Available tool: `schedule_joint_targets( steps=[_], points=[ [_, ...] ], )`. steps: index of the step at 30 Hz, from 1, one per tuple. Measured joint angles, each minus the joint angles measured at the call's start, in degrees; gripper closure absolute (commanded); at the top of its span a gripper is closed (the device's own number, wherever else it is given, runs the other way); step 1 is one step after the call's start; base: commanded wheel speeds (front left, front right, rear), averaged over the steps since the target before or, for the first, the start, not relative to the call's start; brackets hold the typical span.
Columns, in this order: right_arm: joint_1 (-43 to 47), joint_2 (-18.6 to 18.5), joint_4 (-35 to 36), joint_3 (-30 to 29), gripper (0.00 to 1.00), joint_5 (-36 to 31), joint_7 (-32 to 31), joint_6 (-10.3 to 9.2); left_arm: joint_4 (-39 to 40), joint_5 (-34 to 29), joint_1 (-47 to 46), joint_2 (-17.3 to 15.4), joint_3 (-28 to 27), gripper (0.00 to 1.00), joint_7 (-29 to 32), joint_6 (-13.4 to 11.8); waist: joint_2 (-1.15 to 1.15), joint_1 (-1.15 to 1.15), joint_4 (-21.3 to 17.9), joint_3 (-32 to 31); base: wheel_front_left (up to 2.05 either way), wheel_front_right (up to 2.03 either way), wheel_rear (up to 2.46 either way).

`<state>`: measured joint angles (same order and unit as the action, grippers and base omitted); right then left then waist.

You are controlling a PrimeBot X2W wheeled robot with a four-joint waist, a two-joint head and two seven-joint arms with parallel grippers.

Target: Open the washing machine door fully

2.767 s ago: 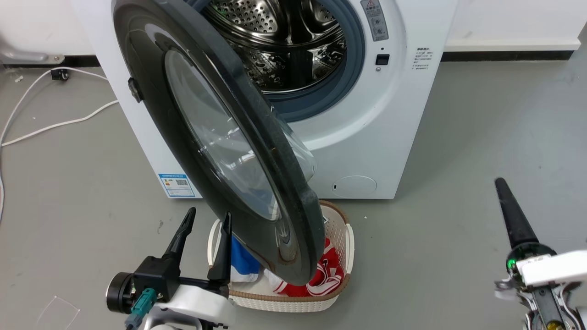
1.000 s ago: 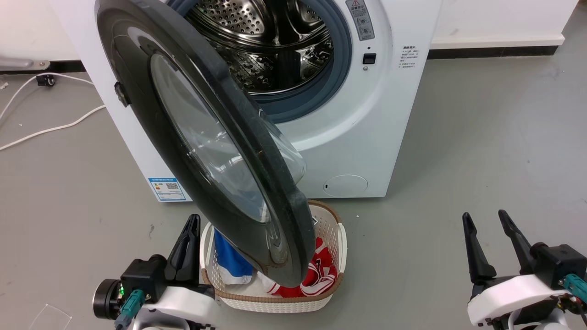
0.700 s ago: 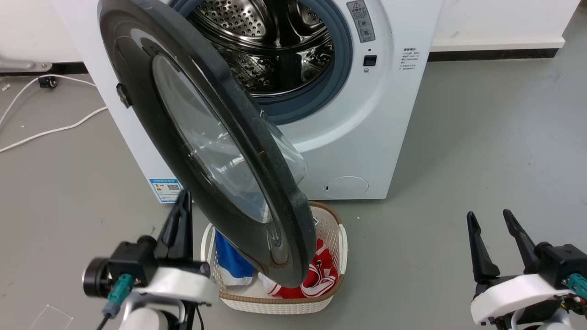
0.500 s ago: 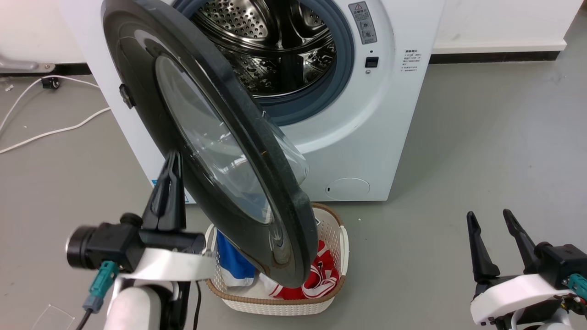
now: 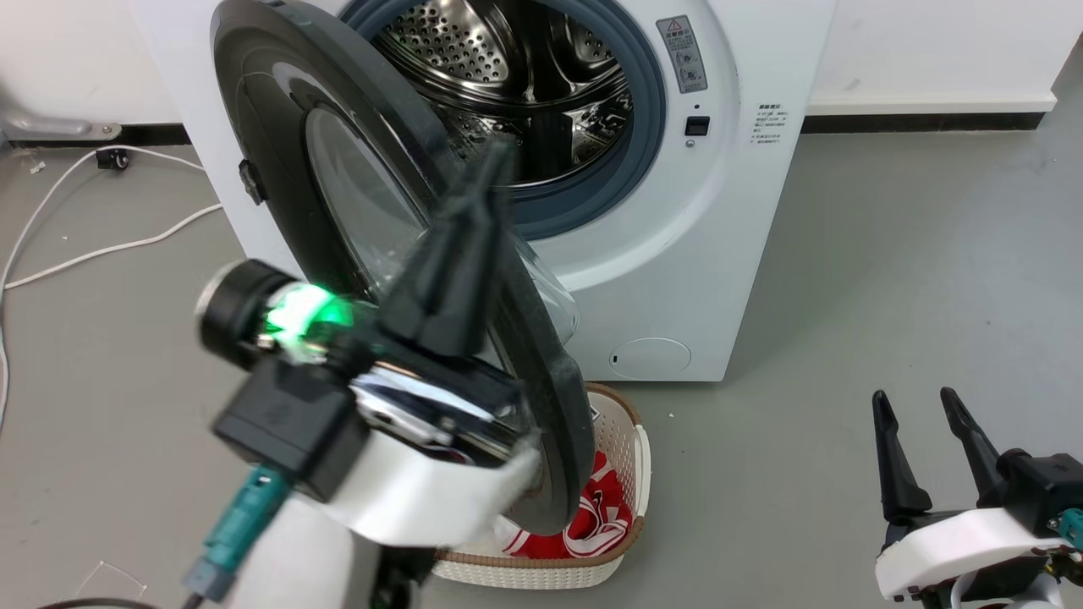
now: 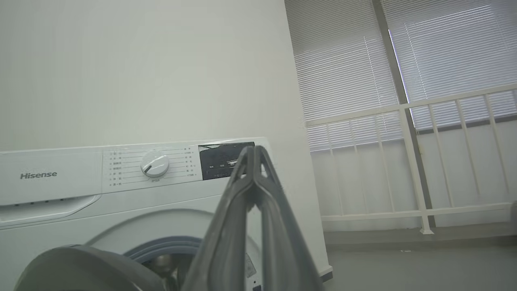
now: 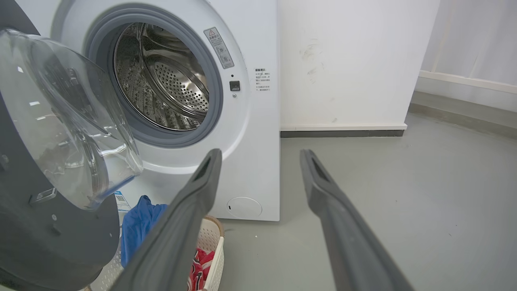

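Half open: washing machine door point(image 5: 279, 127), hinged left, hanging over laundry basket point(image 5: 626, 474). Left gripper point(image 5: 491, 169) clenched empty, close before door edge; right gripper point(image 5: 914, 397) released, well apart. Best pressed steadily on inner rim, clear of glass.

A white woven basket point(image 5: 624, 461), holding red cloth point(image 5: 596, 520) and blue cloth point(image 7: 139, 228), is set on the grey floor point(image 5: 846, 296) in the near middle; a white cable point(image 5: 152, 240) is laid at far left.
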<state>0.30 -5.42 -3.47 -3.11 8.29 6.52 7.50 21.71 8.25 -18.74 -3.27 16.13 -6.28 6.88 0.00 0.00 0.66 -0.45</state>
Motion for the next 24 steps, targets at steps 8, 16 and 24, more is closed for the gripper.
schedule_joint_targets(
  steps=[8, 16, 24],
  points=[
    [0.9, 0.5, 1.1, -0.5, 0.0, -0.3, -0.7, 0.0, 0.0, 5.3, -0.1, 0.2, 13.8, 1.0, 5.9, 0.4, 0.0, 0.0, -0.2, 0.1, 0.0, 0.0, 0.0],
    [0.9, 1.0, 1.7, -0.4, 0.0, -0.3, -1.3, 0.0, -8.7, 8.7, 7.8, 0.0, 22.0, 1.0, 10.7, 0.4, 0.0, 0.0, -0.8, 0.9, 0.0, 0.0, 0.0],
    [0.7, 1.3, 1.5, 0.0, 0.0, -0.3, -1.5, 0.0, -19.7, 9.7, 11.9, -0.3, 22.6, 1.0, 8.5, -1.4, 0.0, 0.0, -2.1, 1.8, 0.0, 0.0, 0.0]
  ],
)
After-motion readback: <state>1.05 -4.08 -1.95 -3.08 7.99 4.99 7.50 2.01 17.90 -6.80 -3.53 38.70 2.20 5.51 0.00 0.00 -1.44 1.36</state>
